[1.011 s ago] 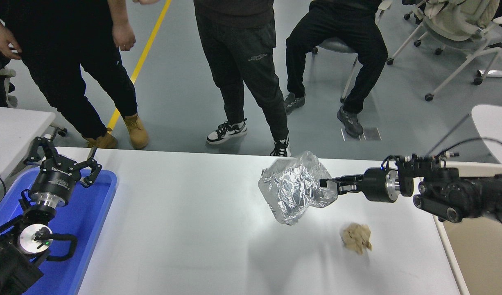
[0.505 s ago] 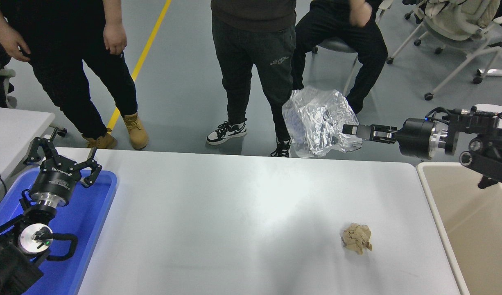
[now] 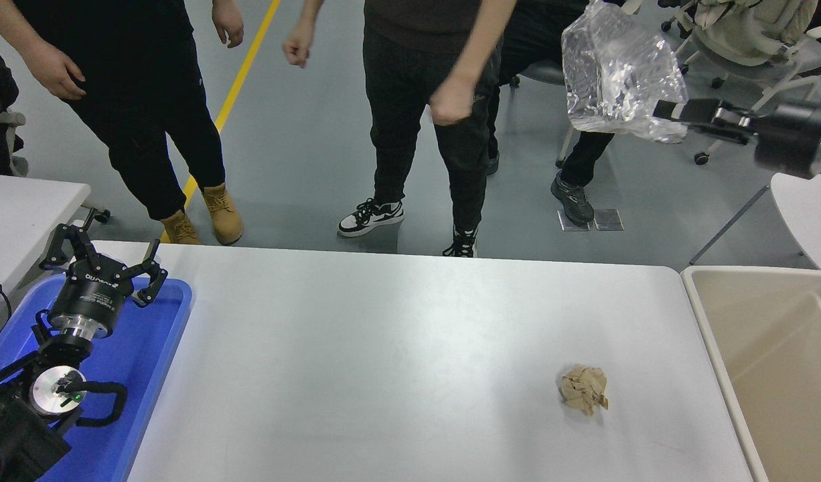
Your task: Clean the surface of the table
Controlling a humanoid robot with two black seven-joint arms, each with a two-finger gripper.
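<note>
Counter (image 3: 384, 348) — broad white top, mid-view; one crumpled paper wad (image 3: 584, 389) left on it; right end effector (image 3: 675, 110) clamped on a silvery bag (image 3: 615, 73), held high, off the counter; bin (image 3: 765, 375) alongside — bag not dropped; left end effector (image 3: 102, 268) spread, over tray (image 3: 142, 361).

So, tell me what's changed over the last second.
The right hand, shut on the crinkled foil bag, has swung it up off the table surface and out to the upper right, beyond the far edge. The crumpled brown paper lies where it was. The left hand stays parked, open, over the blue tray.
</note>
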